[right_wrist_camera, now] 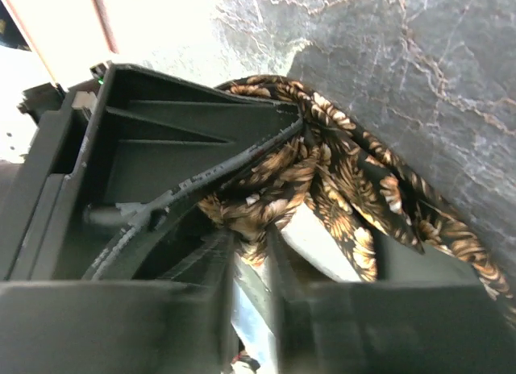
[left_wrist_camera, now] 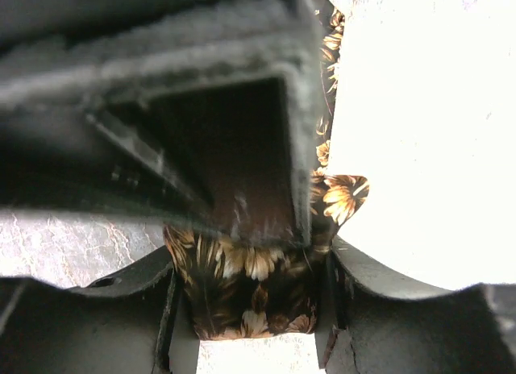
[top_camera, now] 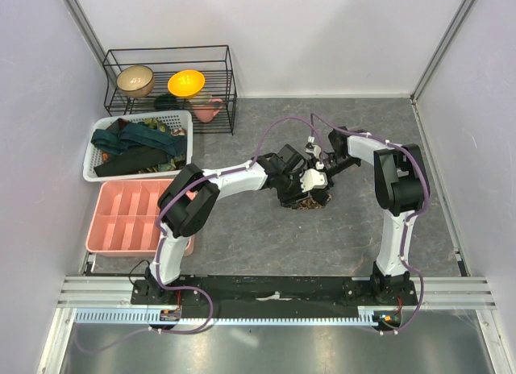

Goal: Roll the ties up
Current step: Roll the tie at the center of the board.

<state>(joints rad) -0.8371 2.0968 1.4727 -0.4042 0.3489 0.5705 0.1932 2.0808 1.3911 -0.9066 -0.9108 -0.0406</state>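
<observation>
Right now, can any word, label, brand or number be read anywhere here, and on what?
None readable in any view.
The brown floral tie shows only a flower print.
The pink tray and white basket bear no visible lettering.
The small orange fittings by the arm bases are too small to make out.

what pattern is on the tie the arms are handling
The tie is dark brown with tan floral print, clearest in the right wrist view.
</observation>
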